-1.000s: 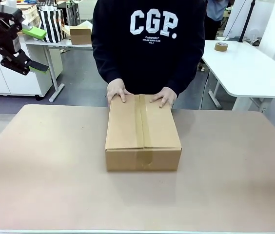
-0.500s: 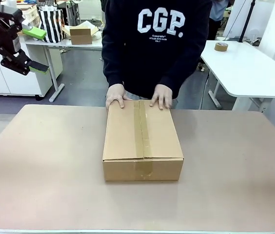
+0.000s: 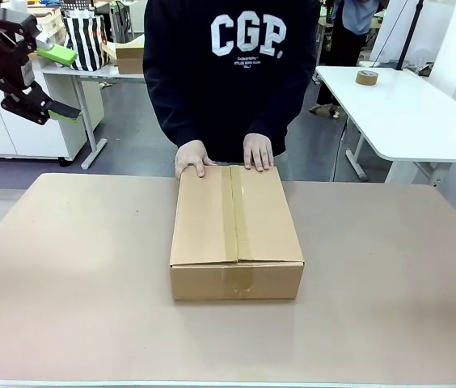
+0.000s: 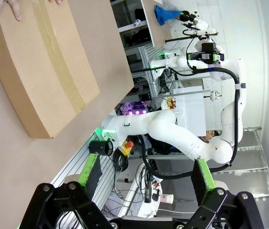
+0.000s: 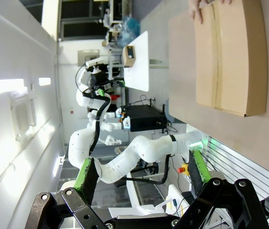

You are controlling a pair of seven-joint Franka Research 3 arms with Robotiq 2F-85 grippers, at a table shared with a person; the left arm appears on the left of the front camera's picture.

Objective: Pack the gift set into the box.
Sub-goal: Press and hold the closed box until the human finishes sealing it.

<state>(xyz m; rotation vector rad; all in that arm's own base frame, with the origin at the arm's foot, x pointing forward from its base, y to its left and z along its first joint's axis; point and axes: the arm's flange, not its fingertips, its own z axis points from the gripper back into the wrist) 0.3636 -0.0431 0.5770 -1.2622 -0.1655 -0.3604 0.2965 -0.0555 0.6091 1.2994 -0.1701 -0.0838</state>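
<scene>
The box (image 3: 236, 238) lies in the middle of the table, its flaps shut and a strip of brown tape along the top seam. A person at the far side rests both hands (image 3: 192, 158) on its far edge. The gift set is hidden. My left gripper (image 3: 68, 83) hangs open high at the far left, well away from the box. In the left wrist view the box (image 4: 39, 67) is at upper left, and the open left gripper (image 4: 146, 174) holds nothing. In the right wrist view the box (image 5: 230, 57) is at upper right, far from my open, empty right gripper (image 5: 142, 171).
Behind the person, a white table (image 3: 406, 113) at the right carries a tape roll (image 3: 365, 78). A small carton (image 3: 129, 56) and a striped bag (image 3: 86, 40) stand on a table at the back left. Bare tabletop (image 3: 390, 283) surrounds the box.
The box slid slightly towards me and turned a little. The person's left hand moved left along the far edge, closer to the seam. Neither gripper moved.
</scene>
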